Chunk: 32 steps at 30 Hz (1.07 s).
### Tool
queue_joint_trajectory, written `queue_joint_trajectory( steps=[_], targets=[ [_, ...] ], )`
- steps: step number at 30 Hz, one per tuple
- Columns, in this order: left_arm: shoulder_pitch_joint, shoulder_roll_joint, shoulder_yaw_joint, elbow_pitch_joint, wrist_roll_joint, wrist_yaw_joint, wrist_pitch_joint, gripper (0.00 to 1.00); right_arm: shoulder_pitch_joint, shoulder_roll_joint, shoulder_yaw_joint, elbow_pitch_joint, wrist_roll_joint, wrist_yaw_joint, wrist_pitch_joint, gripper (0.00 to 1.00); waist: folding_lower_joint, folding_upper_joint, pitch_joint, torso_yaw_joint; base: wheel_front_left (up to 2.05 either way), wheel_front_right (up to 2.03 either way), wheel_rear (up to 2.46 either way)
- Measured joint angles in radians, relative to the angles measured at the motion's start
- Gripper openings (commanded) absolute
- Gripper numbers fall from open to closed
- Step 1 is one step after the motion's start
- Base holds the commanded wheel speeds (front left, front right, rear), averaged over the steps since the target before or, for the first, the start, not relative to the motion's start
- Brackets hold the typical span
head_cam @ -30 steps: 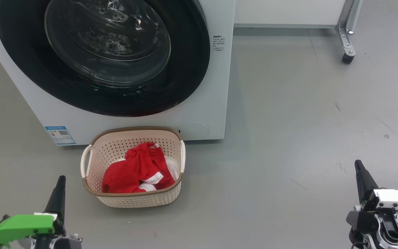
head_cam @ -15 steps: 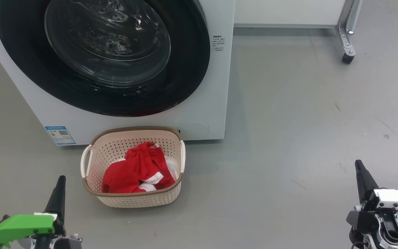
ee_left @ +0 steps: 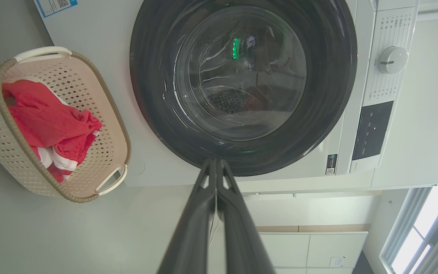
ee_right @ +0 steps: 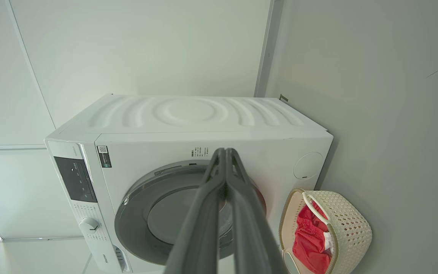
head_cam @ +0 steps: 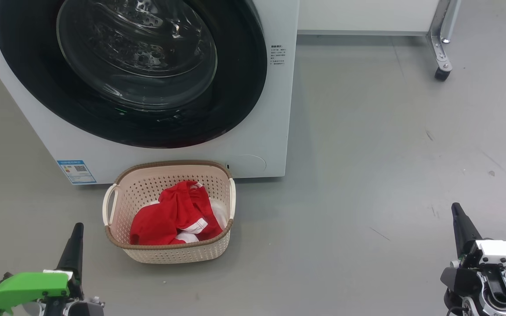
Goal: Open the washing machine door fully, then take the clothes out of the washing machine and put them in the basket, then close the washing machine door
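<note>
**Status:** task judged complete from visible state.

1. Door: the large round washing machine door, glossy blk ring w/ bulging clear glass, sits shut and flush on the big white front-loading washing machine, far left of scene.
2. Load: red fabric clothes w/ white trim lie bunched inside the small cream perforated plastic basket. Basket stands on the grey floor, just in front of the machine, below the door.
3. Drum: viewed thru the glass, no garment made out. Reflections prevent confirmation.
4. Left gripper: near left, fingers pressed together, empty, not touching the basket.
5. Right gripper: near right, fingers together, empty, well apart from the machine.

Remaining steps: none evident.
</note>
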Motion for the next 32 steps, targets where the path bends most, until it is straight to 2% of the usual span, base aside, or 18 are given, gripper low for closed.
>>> queue_joint_trajectory(
  steps=[32],
  targets=[
    [0.000,0.000,0.000,0.000,0.000,0.000,0.000,0.00,0.000,0.001,-0.004,-0.002,-0.002,0.000,0.004,0.00,0.0000,0.0000,0.000,0.000,0.00,0.00,0.00]
  ],
)
